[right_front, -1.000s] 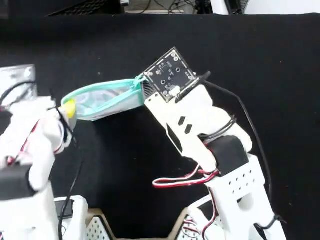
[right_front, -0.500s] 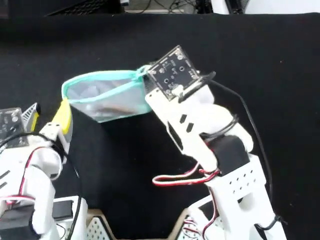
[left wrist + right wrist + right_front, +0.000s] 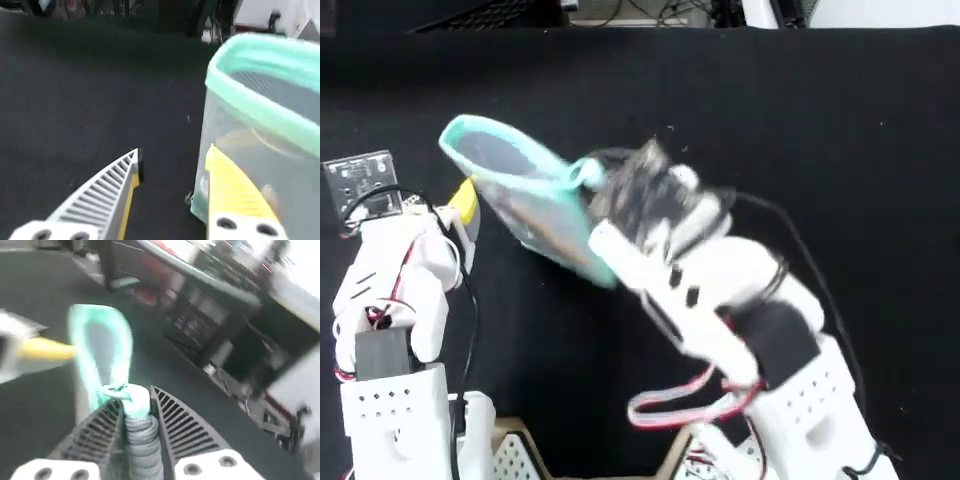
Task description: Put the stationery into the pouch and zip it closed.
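Black surface [image 3: 840, 120] is lying beneath a mint-trimmed translucent pouch [image 3: 525, 200]. The right claw [image 3: 588, 180] is clamping its right end, and the left claw [image 3: 465, 205] is gaping empty just beside its left end.

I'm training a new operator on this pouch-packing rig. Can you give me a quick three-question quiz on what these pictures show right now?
1. True or false: the pouch is zipped closed.
2. What does the right gripper clamp? A) a pen, B) the teal-trimmed end of the pouch, C) nothing.
3. Fill in the blank: the left gripper sits beside the pouch with its jaws ____.

Key: 1 false, its mouth gapes open; 2 B; 3 open.
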You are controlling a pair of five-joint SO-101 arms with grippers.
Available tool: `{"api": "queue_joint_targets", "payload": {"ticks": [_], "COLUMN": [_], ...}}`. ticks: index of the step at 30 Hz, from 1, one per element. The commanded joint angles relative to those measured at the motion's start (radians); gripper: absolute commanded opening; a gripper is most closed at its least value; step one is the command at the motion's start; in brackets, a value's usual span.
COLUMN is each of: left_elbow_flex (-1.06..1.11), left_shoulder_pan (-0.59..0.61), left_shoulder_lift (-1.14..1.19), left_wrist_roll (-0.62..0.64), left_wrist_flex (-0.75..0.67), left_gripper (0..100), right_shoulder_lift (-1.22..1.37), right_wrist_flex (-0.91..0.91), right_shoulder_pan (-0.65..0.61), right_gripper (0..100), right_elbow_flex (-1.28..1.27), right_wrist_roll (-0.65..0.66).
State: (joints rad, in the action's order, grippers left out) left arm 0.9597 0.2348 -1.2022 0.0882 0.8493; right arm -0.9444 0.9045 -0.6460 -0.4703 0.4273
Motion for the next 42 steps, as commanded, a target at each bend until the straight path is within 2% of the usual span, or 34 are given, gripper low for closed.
{"api": "queue_joint_targets", "payload": {"ticks": [1,5,12,16,20,23,26,29,32,37,42], "left_elbow_flex": [-0.001,0.002,0.002,-0.005,-0.002,0.002,0.002,0.002,0.002,0.002,0.002], "left_shoulder_pan": [-0.005,-0.044,-0.050,-0.050,-0.053,-0.093,-0.111,-0.107,-0.107,-0.107,-0.107], "left_shoulder_lift": [0.006,0.002,0.002,0.002,0.002,0.005,0.002,0.002,0.002,0.002,0.002], "left_wrist_roll": [0.038,0.034,0.032,0.032,0.032,0.032,0.032,0.032,0.032,0.032,0.032], "left_wrist_flex": [-0.037,-0.029,-0.026,-0.008,-0.008,-0.008,-0.002,-0.002,-0.002,0.000,0.000], "left_gripper": [22,22,22,23,23,23,23,23,23,23,23], "right_shoulder_lift": [-0.085,-0.131,-0.131,-0.131,-0.133,-0.133,-0.133,-0.133,-0.131,-0.131,-0.131], "right_wrist_flex": [0.051,0.052,-0.066,-0.167,-0.192,-0.203,-0.218,-0.259,-0.273,-0.265,-0.227], "right_shoulder_pan": [-0.103,-0.114,0.023,0.020,0.018,0.041,0.144,0.258,0.302,0.288,0.187], "right_gripper": [1.3,1.3,1.2,1.2,1.2,1.2,1.2,1.2,1.2,1.2,1.3], "right_elbow_flex": [0.010,0.010,-0.047,-0.117,-0.122,-0.081,-0.054,-0.054,-0.054,-0.056,-0.056], "right_wrist_roll": [0.074,0.078,0.075,0.075,0.074,-0.028,-0.138,-0.201,-0.226,-0.219,-0.193]}}
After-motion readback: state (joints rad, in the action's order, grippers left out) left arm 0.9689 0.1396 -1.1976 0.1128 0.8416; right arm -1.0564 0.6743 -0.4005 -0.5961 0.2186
